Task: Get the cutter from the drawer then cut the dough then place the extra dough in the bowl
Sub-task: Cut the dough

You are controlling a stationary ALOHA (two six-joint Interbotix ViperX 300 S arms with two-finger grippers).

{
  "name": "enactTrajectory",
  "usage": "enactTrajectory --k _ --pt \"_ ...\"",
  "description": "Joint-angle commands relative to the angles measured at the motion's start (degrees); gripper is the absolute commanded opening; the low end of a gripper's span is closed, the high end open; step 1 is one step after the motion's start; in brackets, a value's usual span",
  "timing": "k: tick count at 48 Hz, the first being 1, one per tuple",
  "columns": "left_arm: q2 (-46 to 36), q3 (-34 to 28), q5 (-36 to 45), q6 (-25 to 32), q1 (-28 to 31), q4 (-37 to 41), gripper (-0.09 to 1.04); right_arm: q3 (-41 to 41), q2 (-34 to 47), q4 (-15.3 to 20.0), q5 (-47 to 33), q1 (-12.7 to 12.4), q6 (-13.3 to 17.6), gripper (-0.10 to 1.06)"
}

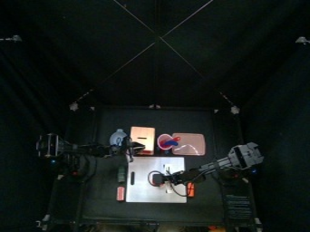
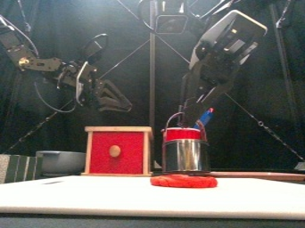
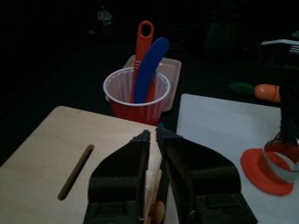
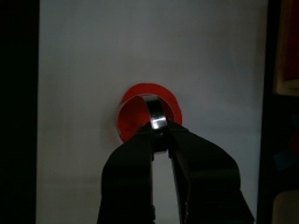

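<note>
Two black arms, cabled and grey-cased.
Black looped cables are seen along the left arm (image 2: 48, 67) at upper left; the right arm (image 2: 233, 36) at upper right is cased in pale grey.

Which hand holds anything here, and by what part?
The right hand grips the cutter by its strap handle, on the dough. The left hand holds nothing.

Top view: high above desk (image 1: 145, 214), looking down. Front: level, near. Wrist views: just behind jaws. All show the dough (image 2: 184, 181).
</note>
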Motion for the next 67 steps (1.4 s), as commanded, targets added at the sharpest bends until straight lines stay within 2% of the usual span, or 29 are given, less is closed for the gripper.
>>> enactTrajectory --k 1,29,44,48,61,67 --pt "0.18 -0.53 -0.18 -0.09 -0.09 -0.18 0.6 -0.97 -1.05 -0.88 -0.09 -0.26 0.0 0.35" --pt "1.67 -0.88 -0.18 0.09 -0.18 -0.26 0.6 -0.7 0.35 -4.31 -0.09 -0.7 0.0 0.35" --pt "1.58 -0.88 -0.18 0.09 -0.44 -0.26 0.6 -0.97 2.02 -3.6 0.09 -0.7 0.09 0.38" --pt "1.49 -0.88 -0.18 0.09 -0.44 -0.26 0.6 -0.97 1.93 -3.69 0.09 -0.62 0.0 0.43" --pt "1.05 -0.79 -0.35 0.0 -0.62 -0.26 0.6 -0.88 0.97 -3.52 0.09 -0.7 0.0 0.69" --pt "0.97 -0.7 -0.88 0.09 -0.7 -0.26 0.6 -0.97 -0.44 -3.52 -0.18 -0.53 0.0 0.72"
